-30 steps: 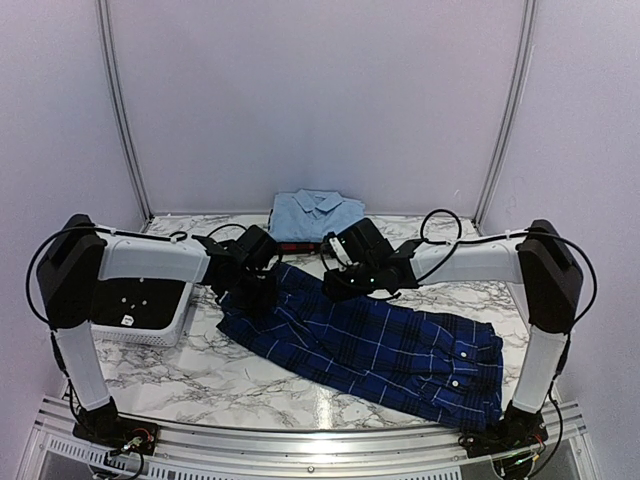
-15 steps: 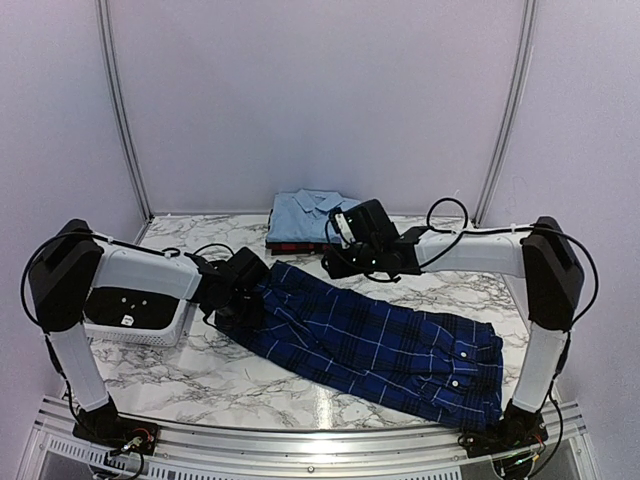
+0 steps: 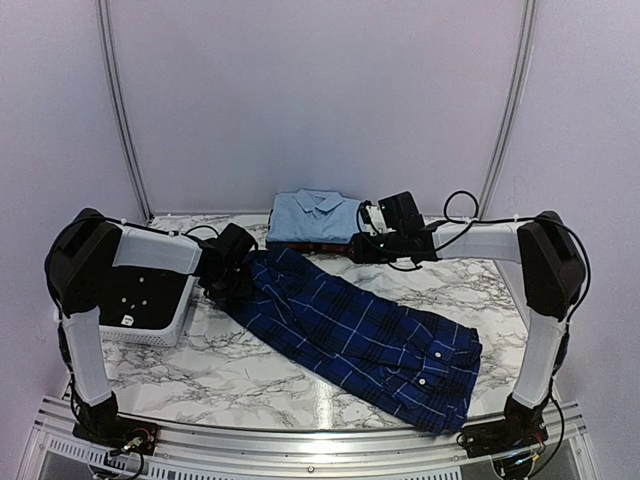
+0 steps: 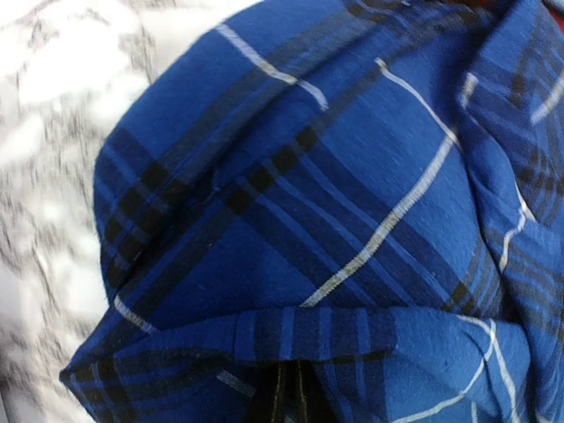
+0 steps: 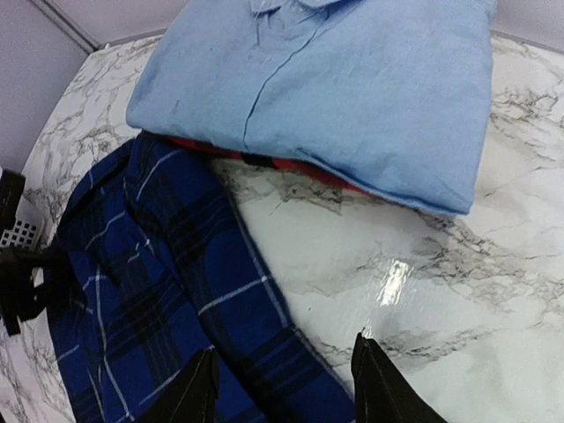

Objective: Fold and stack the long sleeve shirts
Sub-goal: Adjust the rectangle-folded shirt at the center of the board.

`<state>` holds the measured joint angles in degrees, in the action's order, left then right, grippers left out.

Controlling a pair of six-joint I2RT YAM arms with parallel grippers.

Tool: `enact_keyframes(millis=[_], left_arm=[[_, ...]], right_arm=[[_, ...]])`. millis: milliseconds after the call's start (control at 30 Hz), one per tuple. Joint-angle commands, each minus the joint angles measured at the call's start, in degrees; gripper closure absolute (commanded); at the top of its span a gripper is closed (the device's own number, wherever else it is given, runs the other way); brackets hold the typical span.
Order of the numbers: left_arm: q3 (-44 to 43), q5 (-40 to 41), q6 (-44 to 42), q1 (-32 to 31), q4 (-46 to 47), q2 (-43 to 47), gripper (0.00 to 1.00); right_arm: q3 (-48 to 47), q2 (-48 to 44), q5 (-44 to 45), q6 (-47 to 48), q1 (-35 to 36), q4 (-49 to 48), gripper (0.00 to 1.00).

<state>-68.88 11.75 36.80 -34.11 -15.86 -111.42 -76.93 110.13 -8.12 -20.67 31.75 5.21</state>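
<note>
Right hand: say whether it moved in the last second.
Yes. The right hand went back and right, off the navy plaid shirt, to beside the folded light blue shirt.

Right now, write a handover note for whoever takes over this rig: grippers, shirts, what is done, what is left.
Left gripper: shut on the far left end of the navy plaid shirt, with cloth bunched over its fingers.
Right gripper: open and empty, hovering near the stack.
Shirts: the light blue shirt lies folded on the red-and-black plaid shirt at the far edge of the table. The navy plaid shirt lies stretched diagonally from there toward the near right.
Done: two shirts folded and stacked.
Left: fold the navy plaid shirt and put it on the stack.
</note>
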Motion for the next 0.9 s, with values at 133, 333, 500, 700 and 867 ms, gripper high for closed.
enact_keyframes(millis=[133, 333, 500, 700, 867], left_arm=[[-5.40, 1.90, -2.18, 5.20, -6.81, -7.69, 0.93], [-4.10, 1.29, -2.40, 6.07, -7.32, -6.54, 0.93], [0.26, 0.55, -1.41, 5.53, -6.96, -3.67, 0.93], [2.83, 0.53, -1.03, 4.11, -6.47, -0.52, 0.93], [3.14, 0.32, -1.02, 3.51, -6.48, -0.12, 0.93]], right_arm=[[8.53, -4.91, -3.29, 3.05, 1.32, -2.05, 0.52], [8.92, -3.74, -1.57, 3.74, 1.30, -3.93, 0.52], [1.23, 0.24, 0.42, 1.93, -1.46, -3.15, 0.52], [-2.77, 5.74, -4.57, -2.97, -7.31, -8.36, 0.54], [-5.70, 11.02, -10.79, -7.42, -11.76, -12.37, 0.53]])
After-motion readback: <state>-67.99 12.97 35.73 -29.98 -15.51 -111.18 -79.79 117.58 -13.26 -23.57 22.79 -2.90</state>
